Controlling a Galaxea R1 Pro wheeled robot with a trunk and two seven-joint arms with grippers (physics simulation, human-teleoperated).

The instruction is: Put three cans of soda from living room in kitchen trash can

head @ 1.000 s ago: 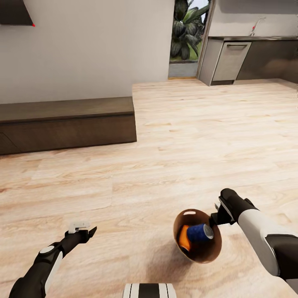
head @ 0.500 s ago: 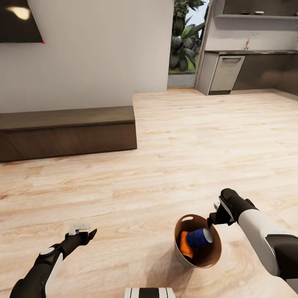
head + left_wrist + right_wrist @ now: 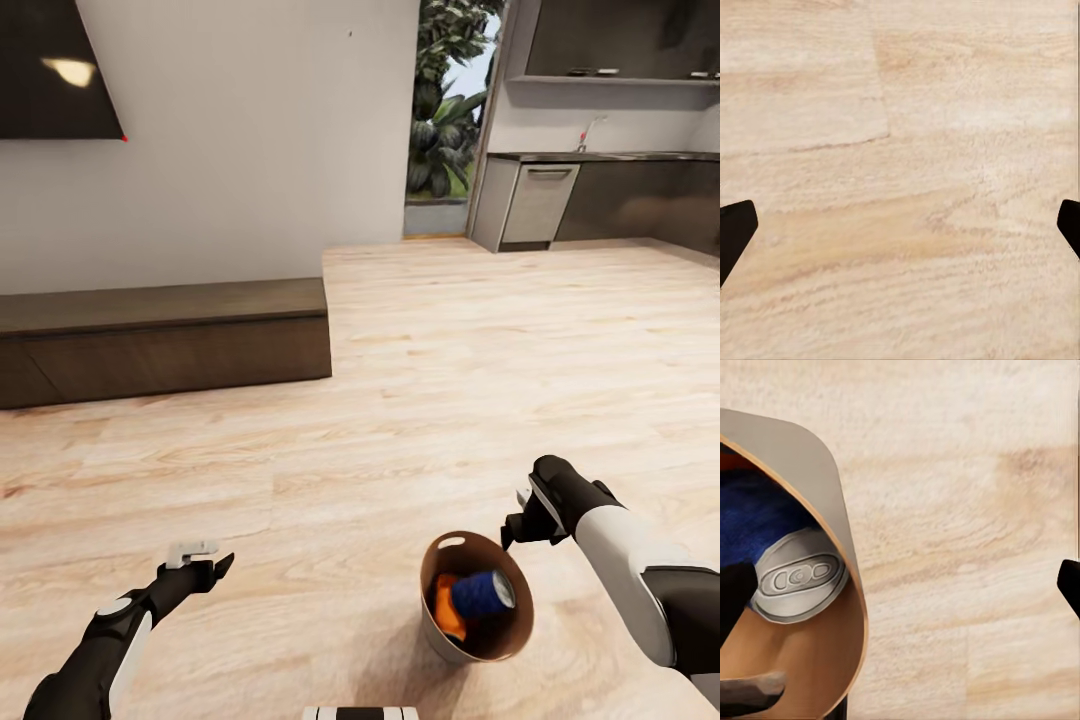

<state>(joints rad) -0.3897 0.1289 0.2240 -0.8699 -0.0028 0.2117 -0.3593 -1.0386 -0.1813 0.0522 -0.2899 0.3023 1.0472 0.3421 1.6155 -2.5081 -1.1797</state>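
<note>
head view: right gripper [image 3: 520, 520] open at rim of tapered tash can [image 3: 503, 640], coppery inside; blue can [image 3: 482, 592] and orange can [image 3: 443, 606] lie within; left gripper [image 3: 200, 556] apart over pale wood-grain floor [image 3: 450, 380]

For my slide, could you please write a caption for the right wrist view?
Grey-topped blue can lying inside the brown-lined bin, above a wooden floor.

Both arms reach forward from the bottom corners of the head view. The left gripper [image 3: 200, 556], at lower left, has its fingers spread wide with nothing between them. The right gripper [image 3: 516, 522], at lower right, points toward frame centre; it is open.
</note>
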